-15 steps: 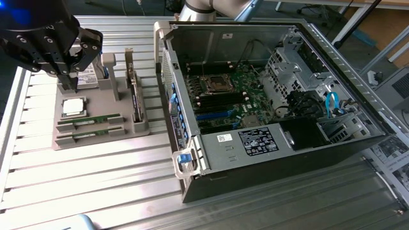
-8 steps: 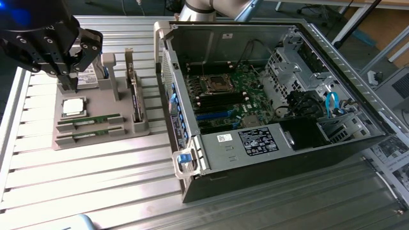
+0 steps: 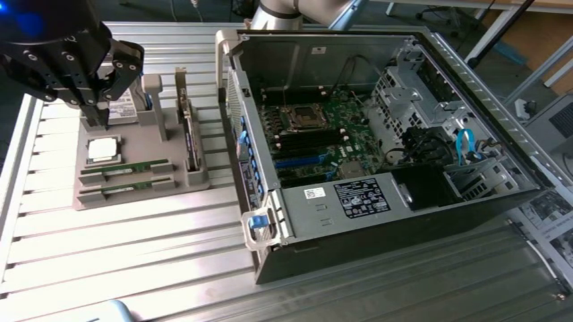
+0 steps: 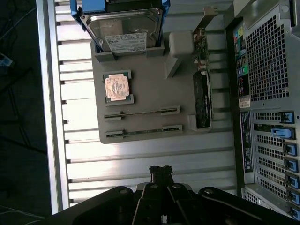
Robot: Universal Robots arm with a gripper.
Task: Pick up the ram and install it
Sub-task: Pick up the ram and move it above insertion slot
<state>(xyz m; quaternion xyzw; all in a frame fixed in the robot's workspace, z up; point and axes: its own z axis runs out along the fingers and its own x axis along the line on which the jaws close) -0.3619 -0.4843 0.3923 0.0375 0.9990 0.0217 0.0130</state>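
Observation:
Two ram sticks lie side by side in slots of a grey holder [image 3: 134, 198]: one ram stick [image 3: 125, 168] [image 4: 140, 112] nearer the processor, the other ram stick [image 3: 125, 187] [image 4: 143, 131] by the holder's edge. Both are thin green boards standing on edge. My black gripper [image 3: 95, 119] [image 4: 161, 169] hangs high above the holder's near side, away from the hard drive, well clear of both sticks. Its fingers are shut together with nothing between them.
The holder also carries a square silver processor [image 3: 101, 149] [image 4: 116, 87], a labelled hard drive [image 4: 125, 33] and an upright expansion card [image 3: 190, 137] [image 4: 202, 96]. An open computer case [image 3: 268, 221] with its motherboard [image 3: 313, 131] lies on the exterior view's right, on a slatted metal table [image 3: 117, 261].

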